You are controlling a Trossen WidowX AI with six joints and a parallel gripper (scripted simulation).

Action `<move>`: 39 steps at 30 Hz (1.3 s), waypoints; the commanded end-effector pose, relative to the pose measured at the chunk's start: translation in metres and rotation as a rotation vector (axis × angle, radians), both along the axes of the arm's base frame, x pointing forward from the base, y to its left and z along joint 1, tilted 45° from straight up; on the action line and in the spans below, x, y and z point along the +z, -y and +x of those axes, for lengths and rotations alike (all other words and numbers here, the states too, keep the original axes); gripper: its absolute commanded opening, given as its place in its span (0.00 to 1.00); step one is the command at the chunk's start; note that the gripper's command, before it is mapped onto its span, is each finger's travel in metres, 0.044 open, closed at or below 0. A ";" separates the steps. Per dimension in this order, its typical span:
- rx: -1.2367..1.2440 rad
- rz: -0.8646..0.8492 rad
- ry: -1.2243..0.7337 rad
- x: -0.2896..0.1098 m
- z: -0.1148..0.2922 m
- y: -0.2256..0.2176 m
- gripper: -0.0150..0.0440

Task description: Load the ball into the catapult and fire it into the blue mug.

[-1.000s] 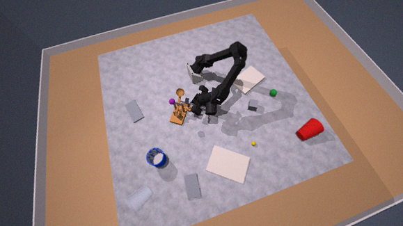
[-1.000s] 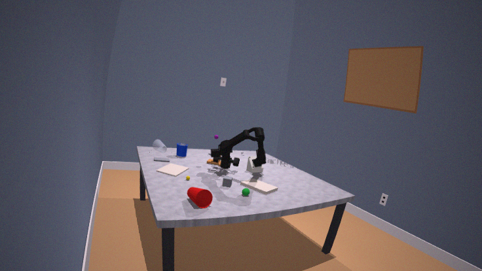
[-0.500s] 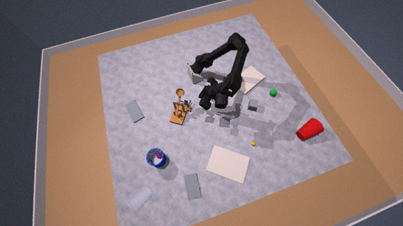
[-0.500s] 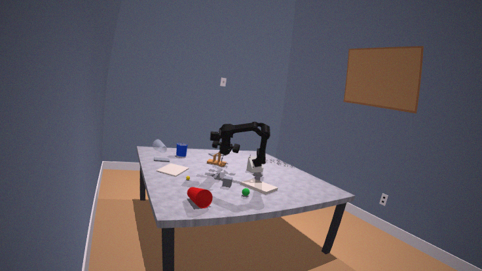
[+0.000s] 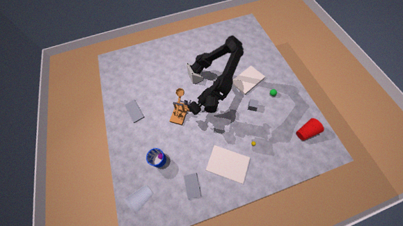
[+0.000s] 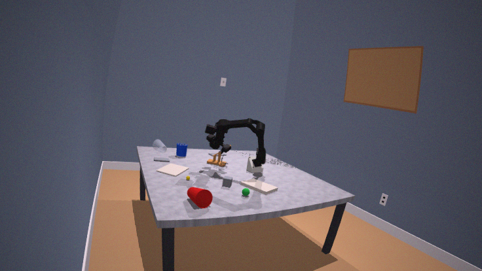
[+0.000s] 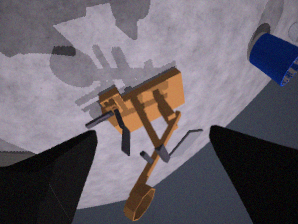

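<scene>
The orange wooden catapult (image 5: 178,114) (image 6: 215,160) (image 7: 152,99) stands near the middle of the table. Its arm is swung up, and the cup (image 5: 179,91) (image 7: 140,204) at the arm's end is empty. The blue mug (image 5: 155,157) (image 6: 181,150) (image 7: 274,58) stands upright to the front left of the catapult. A small purple ball (image 5: 159,155) lies inside it. My gripper (image 5: 192,107) (image 6: 224,148) (image 7: 154,133) is open and empty. It hangs just above the catapult's right side, with the catapult showing between the fingers in the wrist view.
A red cup (image 5: 309,129) (image 6: 200,197) lies on its side at the right. A green ball (image 5: 273,92) (image 6: 245,191), a yellow ball (image 5: 253,143) (image 6: 187,177) and a dark cube (image 5: 252,105) lie loose. There are two white boards (image 5: 228,164) (image 5: 249,78), two grey slabs (image 5: 133,110) (image 5: 192,185) and a clear glass (image 5: 138,197).
</scene>
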State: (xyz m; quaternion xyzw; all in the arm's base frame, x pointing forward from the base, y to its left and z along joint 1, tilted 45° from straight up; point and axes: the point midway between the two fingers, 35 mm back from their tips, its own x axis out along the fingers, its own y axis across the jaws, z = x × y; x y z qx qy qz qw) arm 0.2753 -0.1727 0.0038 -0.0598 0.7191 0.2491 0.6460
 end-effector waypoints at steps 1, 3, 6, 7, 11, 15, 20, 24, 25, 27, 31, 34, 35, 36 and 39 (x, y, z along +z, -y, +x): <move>-0.132 -0.006 0.041 -0.007 0.011 0.017 1.00; -0.199 -0.008 0.060 -0.011 0.016 0.025 1.00; -0.298 -0.009 0.088 -0.016 0.023 0.039 1.00; -0.331 -0.008 0.098 -0.017 0.025 0.043 1.00; -0.462 -0.005 0.135 -0.024 0.032 0.062 1.00; -0.593 -0.002 0.174 -0.030 0.038 0.082 1.00; -0.755 0.007 0.222 -0.037 0.044 0.108 1.00; -0.885 0.026 0.260 -0.042 0.047 0.131 1.00; -0.917 0.032 0.270 -0.043 0.047 0.136 1.00; -0.981 0.045 0.289 -0.045 0.048 0.148 1.00; -1.107 0.074 0.328 -0.049 0.048 0.171 1.00; -1.198 0.099 0.357 -0.052 0.047 0.189 1.00; -1.228 0.108 0.366 -0.052 0.046 0.194 1.00; -1.258 0.117 0.376 -0.053 0.045 0.200 1.00; -1.346 0.147 0.404 -0.056 0.042 0.218 1.00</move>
